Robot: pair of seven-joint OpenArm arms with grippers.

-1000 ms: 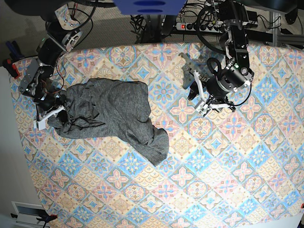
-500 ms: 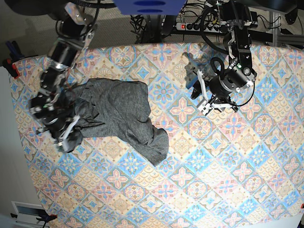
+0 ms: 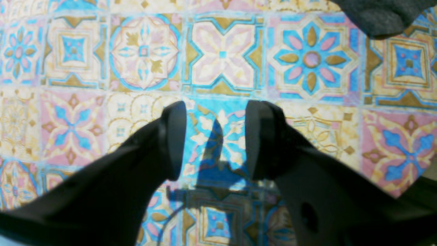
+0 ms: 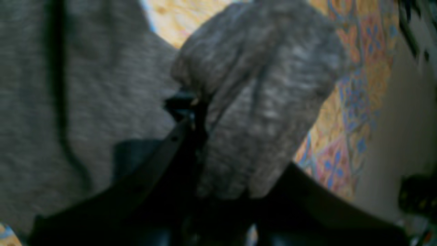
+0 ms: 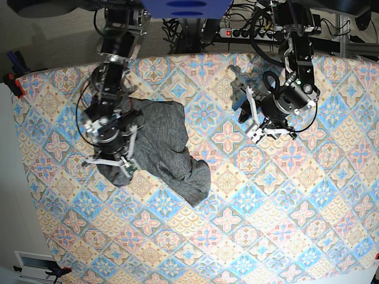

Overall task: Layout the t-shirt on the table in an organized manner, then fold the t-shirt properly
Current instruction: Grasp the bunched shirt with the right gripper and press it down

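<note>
- The t-shirt (image 5: 155,142) lies bunched on the table (image 5: 237,236) in the base view, left of centre, nearer the far edge than the near one.
- It is not spread flat: you see a crumpled dark heather-grey mass with several folds, and one tongue of cloth reaches toward the table's middle and ends in a blunt corner.
- Your right end effector (image 5: 112,161) sits at the left end of the garment in the base view, with the right arm standing over the cloth.
- In the right wrist view the right end effector (image 4: 211,136) is clenched on the t-shirt (image 4: 259,85): a thick gathered roll of grey knit rises from between the dark fingers (image 4: 181,102), with tile-print showing beyond it.
- That view is blurred, so you cannot tell which part of the garment is pinched.
- Your left end effector (image 5: 256,121) hangs over bare table on the right of the base view, well apart from the t-shirt.
- In the left wrist view the left end effector (image 3: 215,143) is released: its two dark pads (image 3: 174,140) stand apart, with blue and cream tile pattern and a shadow visible in the gap, and nothing between them.
- A corner of grey cloth (image 3: 375,17) shows at the top right of the left wrist view, clear of the pads.
- A power strip (image 5: 246,32) and cables lie on the floor behind the table's far edge.
</note>
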